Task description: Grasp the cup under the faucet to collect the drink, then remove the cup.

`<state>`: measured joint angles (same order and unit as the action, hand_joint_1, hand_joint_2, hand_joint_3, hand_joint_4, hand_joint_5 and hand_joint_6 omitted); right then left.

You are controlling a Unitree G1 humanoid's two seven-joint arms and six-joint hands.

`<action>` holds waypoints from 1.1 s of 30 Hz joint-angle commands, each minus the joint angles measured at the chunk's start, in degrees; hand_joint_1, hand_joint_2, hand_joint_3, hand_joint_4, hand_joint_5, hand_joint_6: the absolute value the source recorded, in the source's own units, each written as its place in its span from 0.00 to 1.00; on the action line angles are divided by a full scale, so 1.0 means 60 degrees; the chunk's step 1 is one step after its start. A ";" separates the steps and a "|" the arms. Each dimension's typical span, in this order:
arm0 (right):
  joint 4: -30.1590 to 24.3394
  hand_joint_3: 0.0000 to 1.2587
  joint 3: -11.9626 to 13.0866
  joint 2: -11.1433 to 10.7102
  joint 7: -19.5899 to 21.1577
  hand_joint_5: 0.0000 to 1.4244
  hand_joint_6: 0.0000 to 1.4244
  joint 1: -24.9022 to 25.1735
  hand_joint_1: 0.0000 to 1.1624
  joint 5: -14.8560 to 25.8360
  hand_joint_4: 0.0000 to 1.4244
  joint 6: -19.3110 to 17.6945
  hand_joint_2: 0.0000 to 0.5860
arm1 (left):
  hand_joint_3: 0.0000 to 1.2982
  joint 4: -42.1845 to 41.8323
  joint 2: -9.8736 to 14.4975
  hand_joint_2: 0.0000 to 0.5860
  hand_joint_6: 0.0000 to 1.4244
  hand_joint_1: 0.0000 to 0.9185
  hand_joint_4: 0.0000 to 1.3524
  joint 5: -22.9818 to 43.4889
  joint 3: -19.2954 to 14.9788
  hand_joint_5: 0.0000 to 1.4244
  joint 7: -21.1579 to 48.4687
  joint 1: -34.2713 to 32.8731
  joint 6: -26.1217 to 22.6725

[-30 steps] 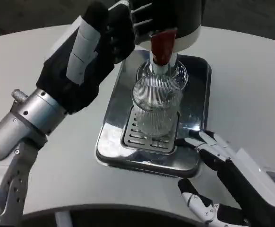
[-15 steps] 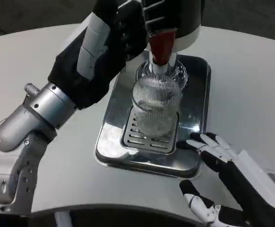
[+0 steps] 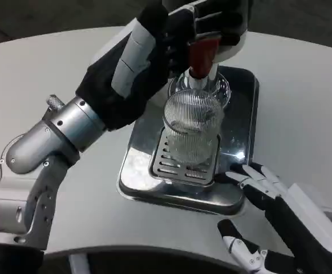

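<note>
Cup (image 3: 192, 132): clear ribbed glass, upright at centre frame, long axis vertical, mouth up toward the camera. Stood on the slotted grate (image 3: 184, 164) of the shiny metal drip tray (image 3: 243, 123), directly beneath the faucet (image 3: 202, 56) with its red part. Glass walls see-through, so any drink inside hard to judge; base blurred against the grate slots.

Left hand (image 3: 180, 34): raised at upper centre, over the dispenser's white and black body (image 3: 234, 40), fingers lying against its top beside the red piece. Whether pressing or merely touching, impossible to tell; fingertips partly cut off by the top edge. Nothing seen clasped in it. Silver forearm running down to lower left.

Right hand (image 3: 268, 197): low in the lower right corner, fingers apart, empty, tips touching or just beside the tray's near right corner; exact contact unclear. Well short of the cup. Wrist and part of the back cut off by the frame edge.

All on the white table (image 3: 52, 68), round edge visible at the bottom.
</note>
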<state>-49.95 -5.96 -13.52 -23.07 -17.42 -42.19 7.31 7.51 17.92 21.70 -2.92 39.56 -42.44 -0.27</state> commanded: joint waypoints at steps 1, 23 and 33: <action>-0.0110 0.16 0.0003 0.0047 0.0144 0.00 0.00 -0.0112 0.42 0.0078 0.04 -0.0017 0.86 | 0.20 -0.0030 0.0061 0.05 0.10 0.00 0.15 -0.0334 0.0277 0.16 0.0384 -0.0058 0.0482; -0.0111 0.16 -0.0025 0.0064 0.0158 0.00 0.00 -0.0049 0.42 0.0072 0.06 -0.0004 0.86 | 0.34 0.0554 0.0890 0.06 0.14 0.00 0.24 -0.1631 0.0488 0.23 0.0591 -0.0117 0.2231; -0.0105 0.16 -0.0049 0.0098 0.0177 0.00 0.00 -0.0061 0.42 0.0046 0.06 -0.0001 0.86 | 0.36 0.0590 0.1079 0.06 0.14 0.00 0.25 -0.2049 0.0664 0.23 0.0590 -0.0096 0.2833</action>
<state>-49.95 -6.07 -13.20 -22.70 -17.32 -42.19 7.31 10.72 23.60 10.75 -0.44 41.50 -43.37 15.52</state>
